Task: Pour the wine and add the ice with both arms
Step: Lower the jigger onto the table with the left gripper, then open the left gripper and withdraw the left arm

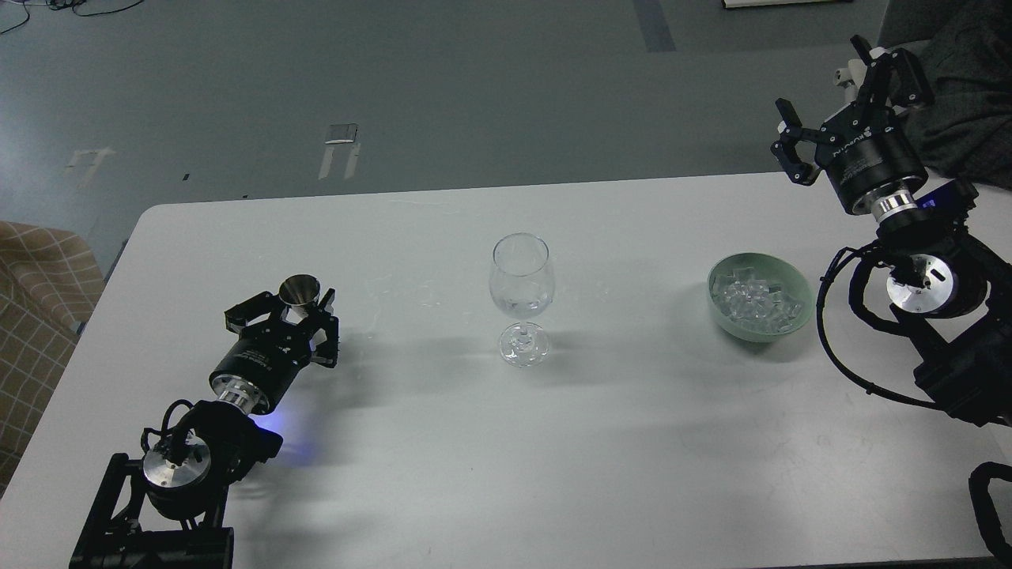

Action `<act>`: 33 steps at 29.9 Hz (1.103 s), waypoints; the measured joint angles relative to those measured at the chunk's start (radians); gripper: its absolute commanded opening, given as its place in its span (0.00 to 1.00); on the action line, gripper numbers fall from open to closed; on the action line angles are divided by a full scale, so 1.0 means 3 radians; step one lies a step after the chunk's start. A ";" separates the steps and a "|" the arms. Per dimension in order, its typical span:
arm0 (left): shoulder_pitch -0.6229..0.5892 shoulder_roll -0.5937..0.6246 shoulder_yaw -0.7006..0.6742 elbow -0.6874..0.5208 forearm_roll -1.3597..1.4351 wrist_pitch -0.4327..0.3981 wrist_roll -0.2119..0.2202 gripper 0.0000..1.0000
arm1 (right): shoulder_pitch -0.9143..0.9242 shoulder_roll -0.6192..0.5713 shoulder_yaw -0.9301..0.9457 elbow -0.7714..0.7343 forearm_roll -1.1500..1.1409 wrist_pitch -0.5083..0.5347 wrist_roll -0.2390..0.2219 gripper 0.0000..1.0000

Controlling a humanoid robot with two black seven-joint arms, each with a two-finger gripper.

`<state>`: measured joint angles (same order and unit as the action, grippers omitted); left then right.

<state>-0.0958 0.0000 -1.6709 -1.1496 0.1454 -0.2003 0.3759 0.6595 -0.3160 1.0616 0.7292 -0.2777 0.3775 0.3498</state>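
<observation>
Left claw point(294, 314) grips a metal jigger point(300, 291); right claw point(830, 95) gapes wide.

Left arm: enters low at the left edge, forearm angled up and to the right.
Left gripper point(300, 304): jaws closed around something.
Right arm: rises along the right edge.
Right gripper point(830, 95): raised, jaws spread wide, empty.

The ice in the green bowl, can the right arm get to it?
Probably yes. The right gripper is open and empty, the ice lies uncovered in the green bowl, and nothing stands between them.
</observation>
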 measured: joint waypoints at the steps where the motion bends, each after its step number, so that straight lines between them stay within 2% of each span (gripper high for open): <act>1: -0.0001 0.0000 0.0001 0.0006 0.0004 0.0001 0.0000 0.52 | 0.0000 0.0000 0.0000 0.0000 0.0000 0.0000 0.0000 1.00; 9: -0.0027 0.0000 0.0008 0.0014 0.0028 0.0008 0.0000 0.60 | 0.0000 0.0002 0.0000 0.0000 0.0000 0.0003 0.0000 1.00; 11: -0.0035 0.0000 0.0008 0.0016 0.0031 0.0016 0.0000 0.68 | 0.0000 0.0002 0.0000 -0.0001 0.0000 0.0003 0.0000 1.00; 13: -0.0037 0.0000 0.0008 0.0017 0.0034 0.0020 0.0000 0.92 | 0.0000 0.0002 -0.0001 -0.0002 0.0000 0.0003 0.0000 1.00; 14: -0.0038 0.0000 0.0008 0.0017 0.0035 0.0022 0.0000 0.96 | 0.0000 0.0002 -0.0003 -0.0002 0.0000 0.0003 0.0000 1.00; 26: -0.0034 0.0006 0.0006 0.0017 0.0012 0.0020 0.0011 0.98 | 0.0000 0.0005 -0.0003 -0.0002 0.0000 0.0002 0.0000 1.00; 33: 0.0067 0.0219 -0.0049 0.0010 -0.0028 -0.0024 0.0070 0.98 | 0.0000 0.0005 0.0000 0.0003 0.0000 0.0002 0.0000 1.00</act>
<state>-0.0758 0.0656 -1.6858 -1.1465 0.1369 -0.2074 0.3968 0.6596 -0.3144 1.0616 0.7302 -0.2776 0.3779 0.3498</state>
